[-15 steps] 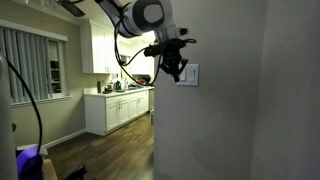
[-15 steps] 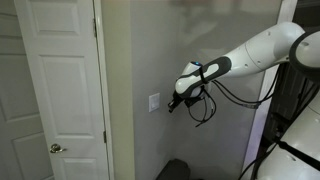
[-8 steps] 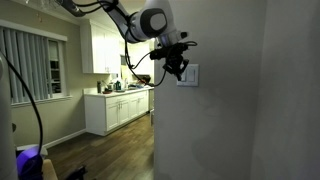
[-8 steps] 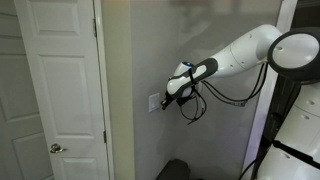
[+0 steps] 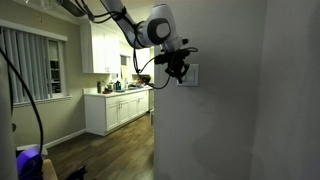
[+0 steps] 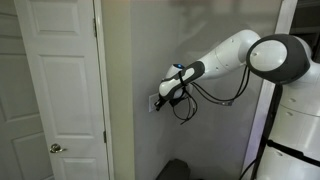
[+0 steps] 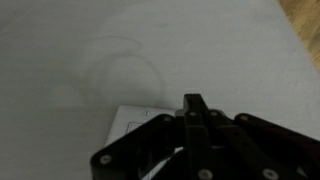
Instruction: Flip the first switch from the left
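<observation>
- White panelled door (image 6: 60, 80), round knob (image 6: 52, 148): left of frame.
- White wall plate (image 6: 152, 103): on grey wall (image 6: 130, 45), centre.
- Gripper (image 6: 160, 99): at the plate; white arm (image 6: 235, 52) enters from right.

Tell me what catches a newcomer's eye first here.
The white robot arm reaches across the grey wall, its dark tool right at the small white switch plate. Beside it stands a white panelled door; in an exterior view, white kitchen cabinets show beyond the wall's edge.

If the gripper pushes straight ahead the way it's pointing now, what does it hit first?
Most likely the white switch plate on the wall: the gripper points at it from very close. Where on the plate it would land is too small to tell.
</observation>
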`<state>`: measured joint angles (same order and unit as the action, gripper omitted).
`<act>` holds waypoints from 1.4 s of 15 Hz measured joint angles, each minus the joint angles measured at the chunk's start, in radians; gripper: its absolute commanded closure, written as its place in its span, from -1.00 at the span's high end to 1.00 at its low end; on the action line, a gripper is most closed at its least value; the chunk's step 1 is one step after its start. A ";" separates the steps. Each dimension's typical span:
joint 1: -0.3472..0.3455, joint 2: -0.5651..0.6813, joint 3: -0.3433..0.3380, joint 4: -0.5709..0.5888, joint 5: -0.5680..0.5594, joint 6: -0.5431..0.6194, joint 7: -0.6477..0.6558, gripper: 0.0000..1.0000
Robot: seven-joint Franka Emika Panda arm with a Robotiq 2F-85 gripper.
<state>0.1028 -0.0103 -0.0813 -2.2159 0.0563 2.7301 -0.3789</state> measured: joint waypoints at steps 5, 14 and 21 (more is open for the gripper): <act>-0.022 0.049 0.022 0.020 -0.072 0.108 0.064 -1.00; -0.039 0.065 0.029 0.032 -0.211 0.111 0.148 -1.00; -0.052 0.043 0.012 0.070 -0.417 -0.261 0.223 -1.00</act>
<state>0.0512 0.0329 -0.0693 -2.1462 -0.3605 2.4692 -0.1563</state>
